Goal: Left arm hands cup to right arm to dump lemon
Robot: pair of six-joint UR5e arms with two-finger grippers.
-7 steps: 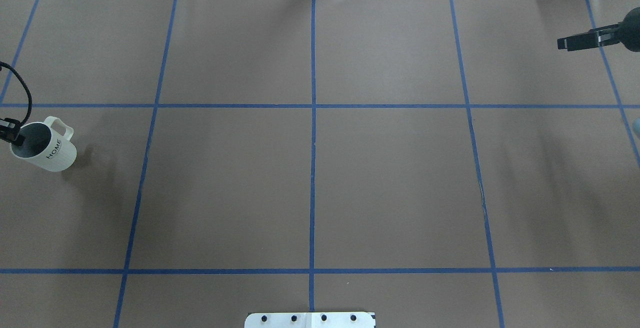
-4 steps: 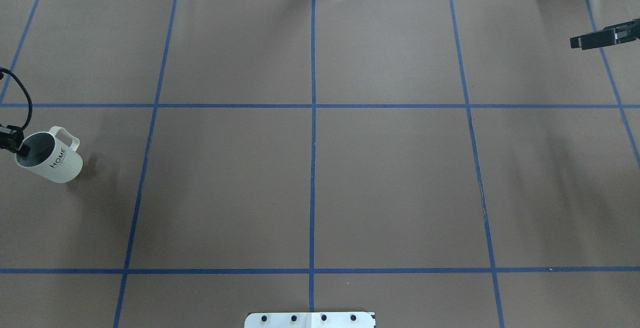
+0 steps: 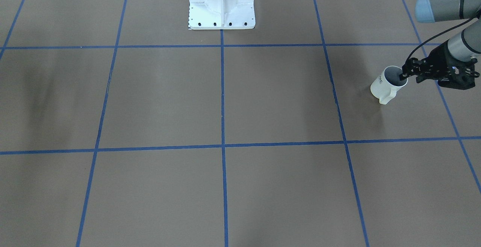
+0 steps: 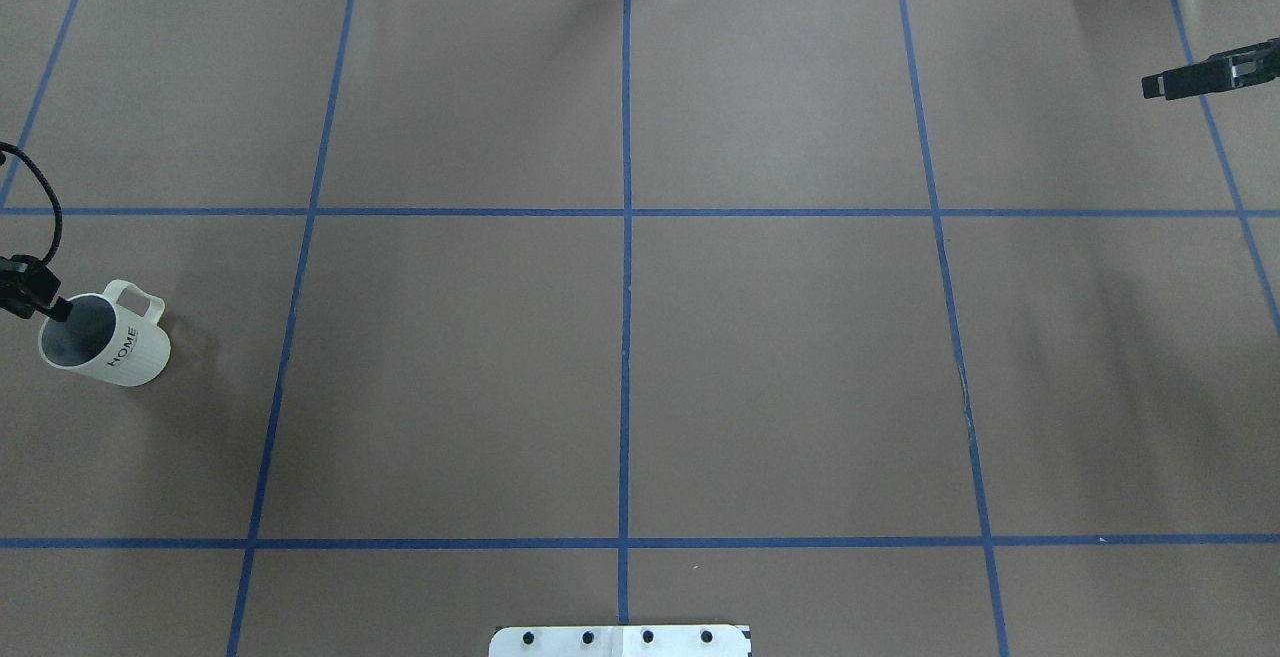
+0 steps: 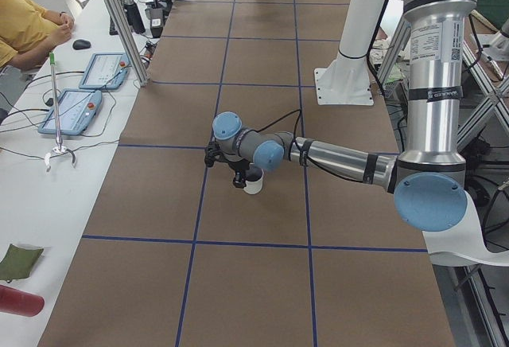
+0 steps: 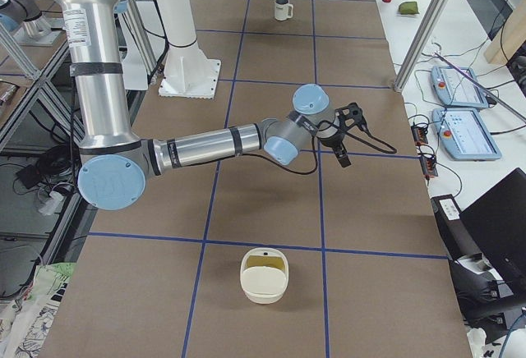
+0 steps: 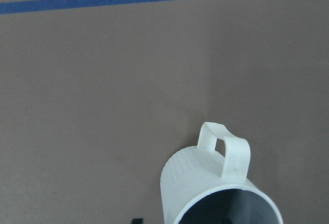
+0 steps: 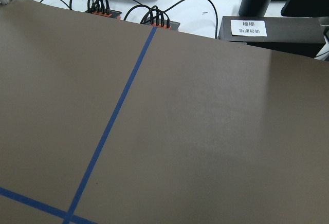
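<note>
The cup (image 4: 112,349), a ribbed white mug lettered "HOME", is at the table's far left with its handle (image 7: 226,154) pointing away from the robot. My left gripper (image 4: 52,307) is opening at its rim, one finger inside and one outside, as the front view also shows with the cup (image 3: 385,85) and the left gripper (image 3: 404,76). I cannot tell whether the cup's base touches the table. No lemon is in sight; only the cup's dark grey inside (image 7: 231,211) shows. My right gripper (image 4: 1152,87) hovers at the far right edge, open and holding nothing.
A cream bowl-like container (image 6: 265,276) stands near the table's right end. The white robot base (image 3: 221,10) is at the robot's edge. Pendants (image 5: 75,108) and a seated person (image 5: 28,29) are on a side table beyond the far edge.
My left gripper has carried the cup toward the robot's side of the table. The right gripper drew back toward the right edge a second ago and has since stayed still.
</note>
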